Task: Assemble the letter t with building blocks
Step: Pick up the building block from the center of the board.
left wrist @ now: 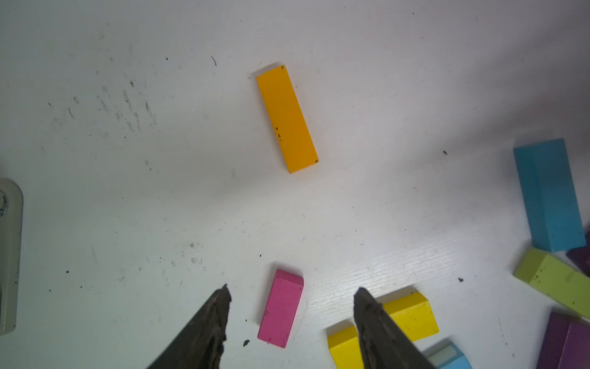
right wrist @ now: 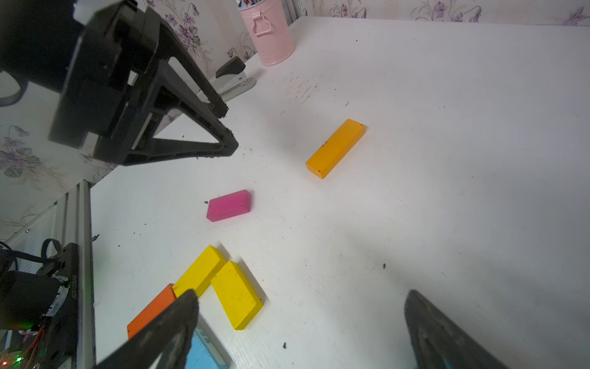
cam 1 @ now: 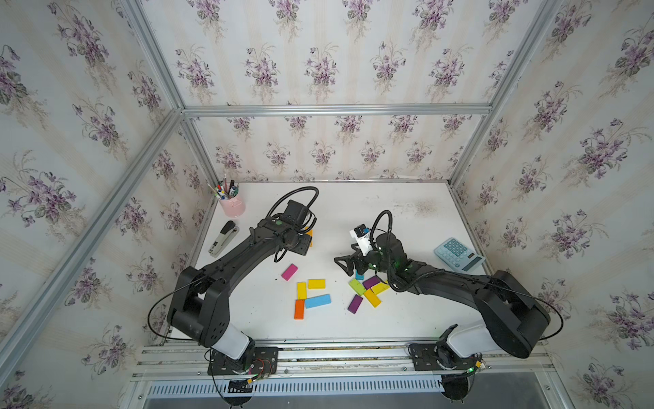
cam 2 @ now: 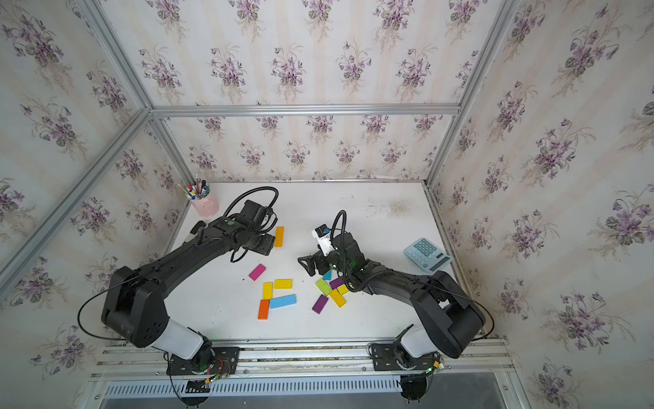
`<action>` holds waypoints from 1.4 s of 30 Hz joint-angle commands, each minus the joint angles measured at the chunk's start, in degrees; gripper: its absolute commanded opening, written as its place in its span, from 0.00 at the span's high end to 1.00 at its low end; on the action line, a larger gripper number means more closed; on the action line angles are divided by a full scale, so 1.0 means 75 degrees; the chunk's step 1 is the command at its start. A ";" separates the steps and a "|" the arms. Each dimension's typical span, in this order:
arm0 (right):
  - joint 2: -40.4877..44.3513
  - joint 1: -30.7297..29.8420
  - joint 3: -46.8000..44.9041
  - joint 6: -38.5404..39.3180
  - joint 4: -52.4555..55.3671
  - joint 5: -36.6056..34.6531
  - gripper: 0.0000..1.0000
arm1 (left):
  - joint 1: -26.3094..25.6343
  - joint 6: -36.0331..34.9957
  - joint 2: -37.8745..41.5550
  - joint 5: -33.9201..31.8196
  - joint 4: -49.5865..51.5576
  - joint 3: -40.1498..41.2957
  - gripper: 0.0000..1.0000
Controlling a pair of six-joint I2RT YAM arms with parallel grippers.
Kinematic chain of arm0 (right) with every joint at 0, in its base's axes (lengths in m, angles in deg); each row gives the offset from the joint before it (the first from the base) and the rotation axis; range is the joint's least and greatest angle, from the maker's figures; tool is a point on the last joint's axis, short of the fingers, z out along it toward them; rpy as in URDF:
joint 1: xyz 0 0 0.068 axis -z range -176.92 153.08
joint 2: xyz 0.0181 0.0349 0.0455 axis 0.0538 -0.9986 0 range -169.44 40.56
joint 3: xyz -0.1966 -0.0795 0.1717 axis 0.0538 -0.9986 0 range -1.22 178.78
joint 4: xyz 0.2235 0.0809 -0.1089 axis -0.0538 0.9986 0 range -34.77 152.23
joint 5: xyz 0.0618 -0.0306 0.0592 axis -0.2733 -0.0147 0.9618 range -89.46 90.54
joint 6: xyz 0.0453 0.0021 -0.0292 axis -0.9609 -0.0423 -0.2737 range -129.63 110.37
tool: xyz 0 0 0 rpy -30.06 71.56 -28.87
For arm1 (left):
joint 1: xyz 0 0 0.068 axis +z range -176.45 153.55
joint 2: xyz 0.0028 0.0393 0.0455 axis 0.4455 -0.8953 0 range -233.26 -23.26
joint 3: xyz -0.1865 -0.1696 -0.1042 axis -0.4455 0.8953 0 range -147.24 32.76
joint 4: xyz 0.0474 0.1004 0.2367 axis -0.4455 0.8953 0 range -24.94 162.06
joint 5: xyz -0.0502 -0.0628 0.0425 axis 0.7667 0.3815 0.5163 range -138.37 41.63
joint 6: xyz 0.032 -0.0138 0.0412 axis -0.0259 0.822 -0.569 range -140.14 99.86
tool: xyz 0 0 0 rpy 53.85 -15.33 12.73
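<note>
My left gripper (left wrist: 292, 292) hangs open above the white table (cam 1: 354, 212), holding nothing. A magenta block (left wrist: 281, 308) lies flat on the table below the gap between its fingers. An orange-yellow block (cam 2: 279, 236) lies alone just beyond it. Two yellow blocks (cam 1: 301, 290) (cam 1: 316, 283), a light blue block (cam 1: 317, 301) and an orange block (cam 1: 299, 309) lie together near the front middle. My right gripper (right wrist: 301, 297) is wide open and empty over bare table, beside a loose pile of lime (cam 1: 357, 286), purple (cam 1: 355, 304), yellow (cam 1: 372, 297) and teal (cam 1: 359, 275) blocks.
A pink pen cup (cam 1: 232, 205) stands in the back left corner, with a grey-black stapler (cam 1: 223, 239) in front of it. A pale blue calculator (cam 1: 458, 254) lies at the right edge. Floral walls close in the table on three sides.
</note>
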State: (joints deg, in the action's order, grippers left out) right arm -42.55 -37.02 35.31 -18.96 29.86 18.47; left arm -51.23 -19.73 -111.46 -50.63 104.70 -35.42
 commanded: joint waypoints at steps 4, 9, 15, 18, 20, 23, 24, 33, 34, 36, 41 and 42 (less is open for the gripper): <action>0.0512 -0.0423 -0.0032 0.0009 0.0575 0.0165 0.00 | -0.0001 -0.0357 0.0225 0.0134 0.0277 0.0021 0.35; 0.0874 -0.1030 -0.0675 0.0175 0.0171 0.0091 0.00 | -0.0001 -0.0546 0.0253 0.0106 0.0452 0.0275 0.35; 0.0976 -0.1123 -0.1191 0.0149 -0.0821 0.0281 0.00 | -0.0012 -0.1394 0.0295 -0.0069 0.0467 0.0770 0.34; 0.0758 -0.1123 -0.1189 0.0257 -0.0905 0.0316 0.00 | 0.0010 -0.1798 0.0270 -0.0053 0.0544 0.0899 0.34; 0.0633 -0.1123 -0.1109 0.0227 -0.0902 0.0514 0.00 | 0.0011 -0.2039 0.0008 0.0032 0.0864 0.0762 0.34; 0.0596 -0.1123 -0.1133 0.0165 -0.1029 0.0626 0.00 | 0.0010 -0.2362 -0.0408 -0.0225 0.1138 0.0623 0.34; 0.0593 -0.1125 -0.1121 0.0187 -0.0993 0.0587 0.00 | 0.0032 -0.2436 -0.0499 -0.0289 0.1159 0.0630 0.34; 0.0687 -0.1123 -0.1109 0.0247 -0.0840 0.0492 0.00 | 0.0338 -0.2667 -0.0680 -0.0153 0.0935 0.1021 0.34; 0.0709 -0.1125 -0.1109 0.0261 -0.0826 0.0489 0.00 | 0.0350 -0.2682 -0.0702 -0.0144 0.0932 0.1049 0.34; 0.0765 -0.1122 -0.1120 0.0261 -0.0802 0.0468 0.00 | 0.0350 -0.2679 -0.0751 -0.0178 0.0926 0.1084 0.34; 0.0827 -0.1123 -0.1133 0.0259 -0.0799 0.0456 0.00 | 0.0350 -0.2679 -0.0799 -0.0161 0.0752 0.1181 0.34; 0.0810 -0.1123 -0.1144 0.0259 -0.0815 0.0445 0.00 | 0.0350 -0.2667 -0.0800 -0.0178 0.0706 0.1181 0.34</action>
State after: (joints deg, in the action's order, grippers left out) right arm -36.65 -45.39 26.79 -17.53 24.68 21.75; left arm -48.67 -39.12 -117.43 -51.57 111.06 -26.61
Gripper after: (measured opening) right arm 0.998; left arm 0.658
